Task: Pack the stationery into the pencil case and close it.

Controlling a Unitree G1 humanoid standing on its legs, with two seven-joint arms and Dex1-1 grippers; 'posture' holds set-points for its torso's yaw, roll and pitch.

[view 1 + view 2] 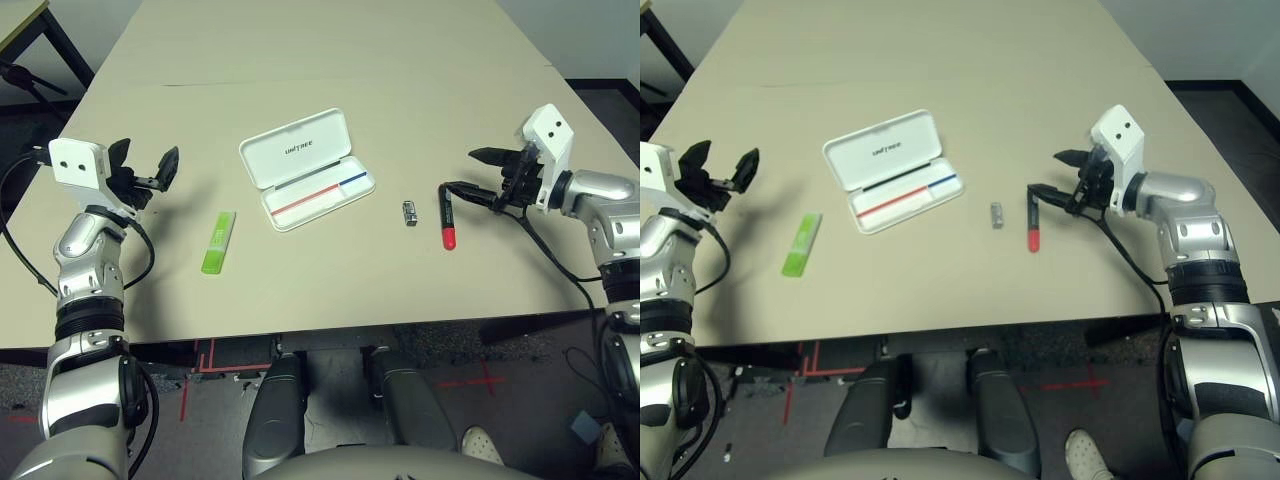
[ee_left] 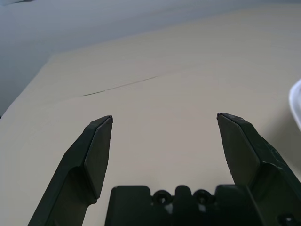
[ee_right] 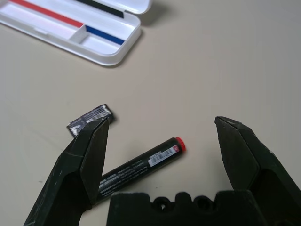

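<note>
Right wrist view: barcode label visible on marker point(image 3: 141, 165); small dark-and-silver piece point(image 3: 90, 118) just beside it. Head views: pencil case point(image 1: 305, 168) open at table centre, tray holding no stationery; green stick point(image 1: 218, 242) left of it. Left gripper point(image 1: 145, 168) and right gripper point(image 1: 468, 172) both spread wide, empty.

Lab: floor tape marks point(image 1: 195, 372), cables point(image 1: 560, 262)

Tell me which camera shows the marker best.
The right wrist view: the marker lies large between the open right gripper fingers, label readable. Both eye views show it whole but small, beside that gripper. The left wrist view shows bare table.
</note>
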